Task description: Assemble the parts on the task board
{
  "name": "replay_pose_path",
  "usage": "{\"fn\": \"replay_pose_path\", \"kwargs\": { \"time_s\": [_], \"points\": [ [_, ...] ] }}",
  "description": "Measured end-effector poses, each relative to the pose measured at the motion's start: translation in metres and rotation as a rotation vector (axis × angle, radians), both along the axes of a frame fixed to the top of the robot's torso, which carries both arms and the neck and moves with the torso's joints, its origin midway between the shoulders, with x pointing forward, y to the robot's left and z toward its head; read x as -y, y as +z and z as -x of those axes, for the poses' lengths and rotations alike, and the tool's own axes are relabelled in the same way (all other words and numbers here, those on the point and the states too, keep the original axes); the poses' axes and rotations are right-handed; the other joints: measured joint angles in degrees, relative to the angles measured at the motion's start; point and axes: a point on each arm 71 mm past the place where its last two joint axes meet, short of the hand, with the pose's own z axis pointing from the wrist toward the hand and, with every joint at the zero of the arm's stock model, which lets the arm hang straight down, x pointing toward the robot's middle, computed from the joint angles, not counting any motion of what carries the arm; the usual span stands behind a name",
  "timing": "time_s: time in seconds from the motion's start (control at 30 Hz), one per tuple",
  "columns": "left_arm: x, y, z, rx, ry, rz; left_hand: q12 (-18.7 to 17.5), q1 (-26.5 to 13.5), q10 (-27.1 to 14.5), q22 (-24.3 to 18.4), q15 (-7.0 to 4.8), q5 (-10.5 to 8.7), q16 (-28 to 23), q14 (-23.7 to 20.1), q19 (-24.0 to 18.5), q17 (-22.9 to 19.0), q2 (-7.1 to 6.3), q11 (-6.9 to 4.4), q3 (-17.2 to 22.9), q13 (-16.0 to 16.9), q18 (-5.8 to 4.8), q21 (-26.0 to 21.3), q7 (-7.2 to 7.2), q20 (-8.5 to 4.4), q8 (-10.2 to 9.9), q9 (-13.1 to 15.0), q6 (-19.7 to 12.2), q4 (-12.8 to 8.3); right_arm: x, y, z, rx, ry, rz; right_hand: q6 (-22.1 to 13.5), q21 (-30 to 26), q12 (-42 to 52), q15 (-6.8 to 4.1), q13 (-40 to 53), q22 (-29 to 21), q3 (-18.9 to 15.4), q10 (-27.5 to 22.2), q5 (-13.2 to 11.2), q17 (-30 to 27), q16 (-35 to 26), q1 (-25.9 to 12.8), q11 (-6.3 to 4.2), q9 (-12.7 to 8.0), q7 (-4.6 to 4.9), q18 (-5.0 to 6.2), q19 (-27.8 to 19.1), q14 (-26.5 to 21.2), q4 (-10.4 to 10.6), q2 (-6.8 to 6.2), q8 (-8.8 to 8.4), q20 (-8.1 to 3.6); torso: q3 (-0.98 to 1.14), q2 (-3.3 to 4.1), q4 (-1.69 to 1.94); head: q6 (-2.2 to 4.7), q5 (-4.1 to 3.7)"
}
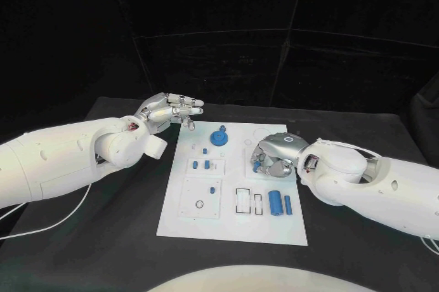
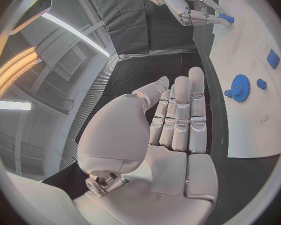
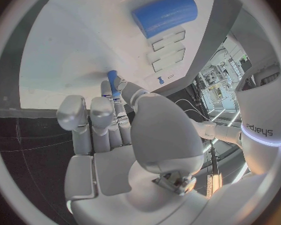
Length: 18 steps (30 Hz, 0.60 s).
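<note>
Starting at the left: our left hand (image 1: 171, 110) hovers just off the task board (image 1: 188, 222) at its far left corner. In the wrist view its fingers (image 2: 181, 110) are straight and held side by side, palm bare, nothing in it.

On the board itself, near the far edge, sits the blue gear (image 1: 219, 138). It's seated on the plate w/ a small blue gear just beyond it. Just beside it toward us lie a few small blue pieces (image 1: 207, 165) in the mid-left section, and a tiny blue pin (image 1: 212, 190) sits in the square plate nearer us. Further right, near the front, two blue cylinders (image 1: 275, 202) lie side by side by the rectangular slots.

At the right, our right hand (image 1: 273, 159) is curled down over the board's right-centre. The right wrist view shows a slim blue peg (image 3: 113, 82) pinched at the fingertips (image 3: 107, 91), tip close to the white surface; we can't tell if it's touching.

Handling, as we judge it: the parts look like small rigid plastic, light and smooth, so prob. slippery and easy to flick away. We'd take the peg at mid-length w/ a fingertip pinch, keeping it straight to its hole. The cylinders would likely roll, so grip across the round sides.
</note>
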Motion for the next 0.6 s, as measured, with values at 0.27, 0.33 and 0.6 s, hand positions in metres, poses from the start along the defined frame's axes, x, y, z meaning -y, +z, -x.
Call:
{"fn": "replay_pose_path", "kwargs": {
  "time_s": [0.27, 0.33, 0.6],
  "points": [
    [-0.001, 0.0, 0.0, -0.001, 0.001, -0.001, 0.0, 0.0, 0.0, 0.0, 0.0, 0.0, 0.0, 0.0, 0.0, 0.0, 0.0, 0.0, 0.0, 0.0, 0.0, 0.0, 0.0, 0.0, 0.0, 0.0, 0.0, 0.0, 0.003, 0.011, 0.012, 0.005, 0.005, -0.085, 0.0, 0.2, -1.3, 0.21, 0.0, 0.2, 0.5, 0.0, 0.0, 0.0, 0.2, -0.5, 0.01, 0.0, -0.01, 0.0, 0.2, 0.2, 0.5, -0.51, 0.13, 0.2, 0.01, -0.04, 0.0, 0.07, 0.06],
    [-0.001, 0.0, 0.0, -0.001, 0.002, -0.002, 0.1, 0.0, 0.0, 0.0, 0.0, 0.0, 0.0, 0.0, 0.0, 0.0, 0.0, 0.0, 0.0, 0.0, -0.01, 0.0, 0.0, 0.0, 0.0, 0.0, 0.0, 0.0, 0.004, 0.015, 0.015, -0.001, 0.002, -0.113, 0.0, 0.2, -1.7, 0.21, 0.0, 0.2, 0.6, 0.0, 0.0, 0.0, 0.2, -0.8, 0.01, -0.1, -0.02, 0.01, 0.2, 0.2, 0.6, -0.82, 0.1, 0.2, 0.01, -0.07, 0.0, 0.12, 0.05],
    [-0.002, 0.0, -0.001, -0.002, 0.004, -0.003, 0.3, 0.0, 0.0, 0.0, 0.0, 0.0, 0.0, 0.0, 0.0, -0.1, 0.0, 0.0, 0.0, 0.0, 0.0, 0.0, 0.0, 0.0, 0.0, 0.0, 0.0, 0.0, -0.002, 0.033, 0.025, -0.005, 0.021, -0.22, -0.2, 0.2, -2.2, 0.21, -0.1, 0.3, 0.7, -0.3, 0.0, 0.1, 0.5, -1.1, 0.32, -0.1, 0.21, 0.0, 0.2, 0.2, 0.7, -1.09, -0.24, 0.2, -0.01, -0.08, 0.01, 0.18, 0.21]
  ]
}}
